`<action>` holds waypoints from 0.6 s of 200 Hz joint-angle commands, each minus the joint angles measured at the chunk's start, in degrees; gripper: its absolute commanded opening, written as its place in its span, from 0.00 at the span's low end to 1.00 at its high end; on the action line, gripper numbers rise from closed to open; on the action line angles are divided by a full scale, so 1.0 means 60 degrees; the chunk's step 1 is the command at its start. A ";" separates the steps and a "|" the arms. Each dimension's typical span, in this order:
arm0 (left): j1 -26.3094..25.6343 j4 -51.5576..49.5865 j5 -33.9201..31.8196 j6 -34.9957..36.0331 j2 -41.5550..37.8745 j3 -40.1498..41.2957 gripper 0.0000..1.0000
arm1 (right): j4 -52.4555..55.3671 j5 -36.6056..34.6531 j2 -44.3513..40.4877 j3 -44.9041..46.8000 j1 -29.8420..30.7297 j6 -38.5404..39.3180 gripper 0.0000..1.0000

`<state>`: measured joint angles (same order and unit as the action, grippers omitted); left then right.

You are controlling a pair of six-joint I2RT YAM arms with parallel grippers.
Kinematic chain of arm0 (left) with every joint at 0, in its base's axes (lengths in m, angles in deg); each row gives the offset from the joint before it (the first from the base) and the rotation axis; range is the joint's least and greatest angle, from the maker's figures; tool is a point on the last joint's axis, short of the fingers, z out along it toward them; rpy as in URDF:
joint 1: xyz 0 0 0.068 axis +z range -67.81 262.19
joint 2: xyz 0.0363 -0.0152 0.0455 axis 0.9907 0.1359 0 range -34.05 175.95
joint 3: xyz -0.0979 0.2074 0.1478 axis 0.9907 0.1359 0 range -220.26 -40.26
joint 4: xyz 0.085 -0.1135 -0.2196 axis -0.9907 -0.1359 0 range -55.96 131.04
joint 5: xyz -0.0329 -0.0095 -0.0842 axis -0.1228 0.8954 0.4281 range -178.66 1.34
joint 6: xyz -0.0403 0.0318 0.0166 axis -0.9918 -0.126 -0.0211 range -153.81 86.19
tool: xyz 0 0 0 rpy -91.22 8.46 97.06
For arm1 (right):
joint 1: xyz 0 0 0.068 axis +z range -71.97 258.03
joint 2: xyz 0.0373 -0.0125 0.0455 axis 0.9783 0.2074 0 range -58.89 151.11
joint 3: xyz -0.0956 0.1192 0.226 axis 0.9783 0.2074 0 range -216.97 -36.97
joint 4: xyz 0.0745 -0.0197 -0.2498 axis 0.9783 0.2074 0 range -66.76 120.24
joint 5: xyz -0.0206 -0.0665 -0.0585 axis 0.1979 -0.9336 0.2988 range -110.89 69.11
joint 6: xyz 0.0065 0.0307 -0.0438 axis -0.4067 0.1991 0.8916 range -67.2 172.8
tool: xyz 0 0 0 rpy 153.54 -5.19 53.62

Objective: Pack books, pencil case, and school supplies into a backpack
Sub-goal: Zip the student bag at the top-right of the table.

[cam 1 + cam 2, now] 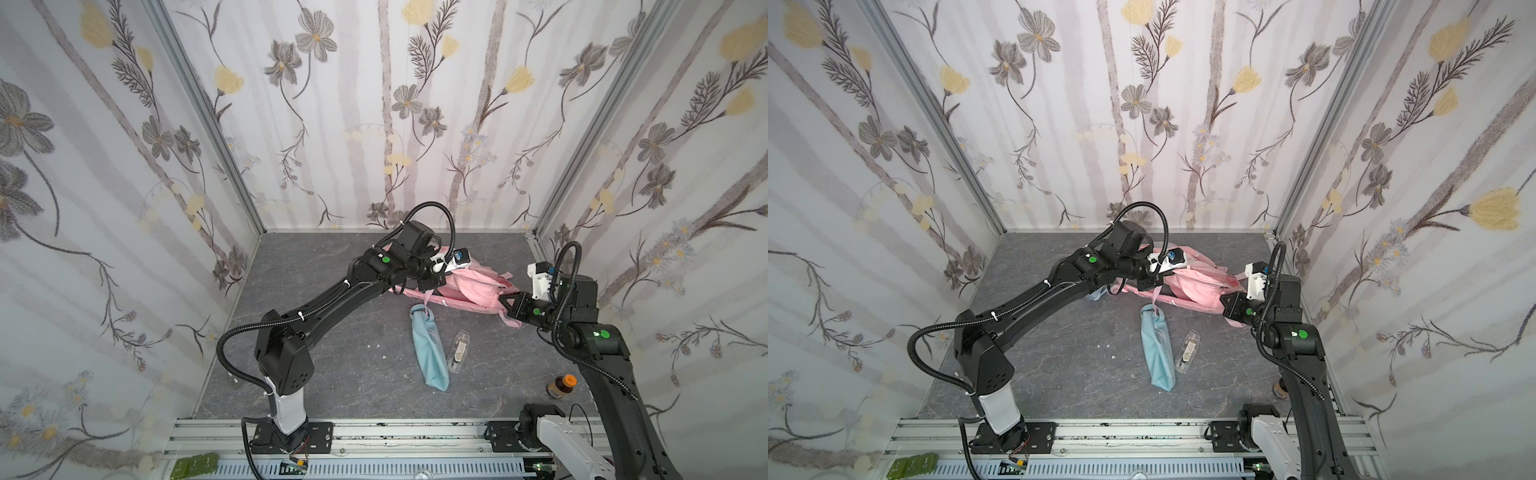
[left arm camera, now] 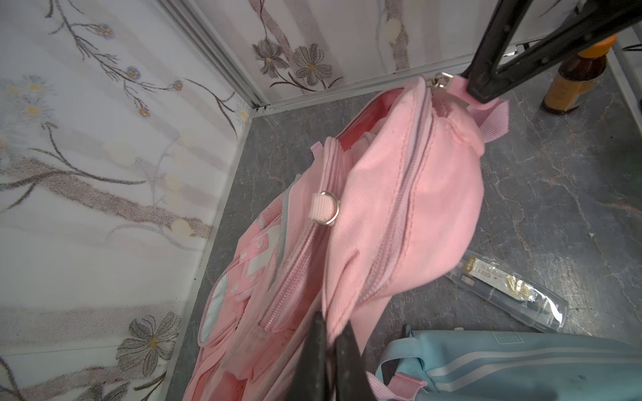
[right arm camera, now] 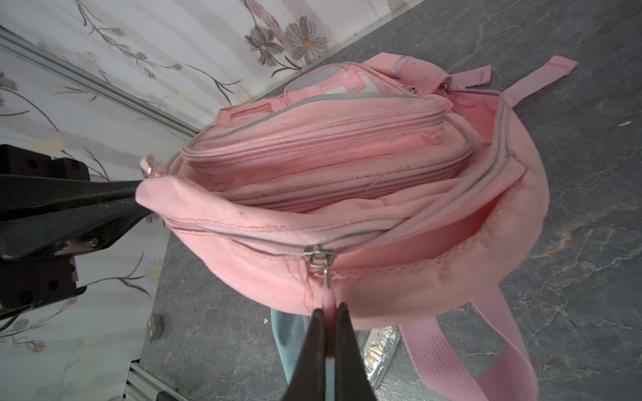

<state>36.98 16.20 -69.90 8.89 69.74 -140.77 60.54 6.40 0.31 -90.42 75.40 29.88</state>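
The pink backpack (image 1: 471,289) (image 1: 1192,286) lies at the back of the table, and its top compartment (image 3: 483,114) gapes open. My left gripper (image 2: 331,333) (image 1: 451,272) is shut on the backpack's pink rim fabric at one end of the opening. At the other end my right gripper (image 3: 330,309) (image 1: 501,301) is shut on the pink zipper pull under the metal slider (image 3: 318,257). The light-blue pencil case (image 1: 430,351) (image 1: 1156,353) (image 2: 521,364) lies in front of the backpack. A small clear case (image 1: 457,351) (image 1: 1187,351) (image 2: 510,291) lies beside it. The books are out of view.
A brown bottle with an orange cap (image 1: 562,386) (image 2: 573,80) stands near the right arm's base. Flowered walls (image 1: 374,124) close in the grey table (image 1: 332,365) at the back and both sides. A pink shoulder strap (image 3: 503,347) trails over the table.
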 commanded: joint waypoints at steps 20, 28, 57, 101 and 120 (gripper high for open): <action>0.0063 0.1389 -0.1159 -0.0270 -0.0177 -0.0190 0.47 | -0.1400 0.1835 0.0208 -0.0195 0.0083 -0.0793 0.00; -0.0078 0.1077 -0.1135 -0.0120 -0.0200 -0.0285 0.71 | -0.1798 0.2178 0.0306 -0.0312 0.0358 -0.1108 0.00; -0.0815 -0.0923 -0.1181 0.0753 -0.0078 -0.0999 0.87 | -0.2760 0.2670 0.0718 -0.0755 0.1527 -0.1982 0.00; -0.1554 -0.2642 -0.1077 0.0578 0.0389 -0.1777 0.80 | -0.3898 0.2696 0.0871 -0.0627 0.2066 -0.2969 0.00; -0.1564 -0.2802 -0.1229 0.0277 0.0454 -0.1760 0.73 | -0.3825 0.2739 0.0914 -0.0725 0.2080 -0.2972 0.00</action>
<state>27.80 3.56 -76.63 12.06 72.12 -151.15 45.96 19.58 5.47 -93.96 87.72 14.43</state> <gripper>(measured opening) 0.768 0.049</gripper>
